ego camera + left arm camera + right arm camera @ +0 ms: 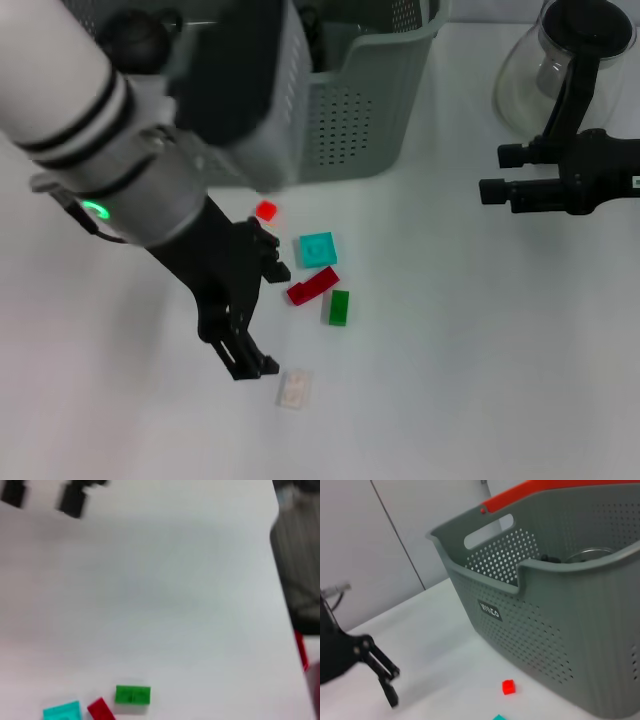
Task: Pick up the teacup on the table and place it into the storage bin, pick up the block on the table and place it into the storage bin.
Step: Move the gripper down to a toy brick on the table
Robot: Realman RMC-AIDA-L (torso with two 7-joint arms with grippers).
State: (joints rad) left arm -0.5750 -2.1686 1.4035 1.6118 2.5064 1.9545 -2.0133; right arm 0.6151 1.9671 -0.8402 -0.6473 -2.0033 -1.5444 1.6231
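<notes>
Left pincer (250, 362) hangs spread beside white block (294, 388), positioned for pickup; right pincer (497, 172) parked, open

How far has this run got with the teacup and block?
A clear glass item, probably the teacup, already sits in the grey-green perforated storage bin. Nothing is visibly held: the left hand hovers beside the pale translucent block. No block shows in the bin yet. The right hand is open, off to the side.
</notes>
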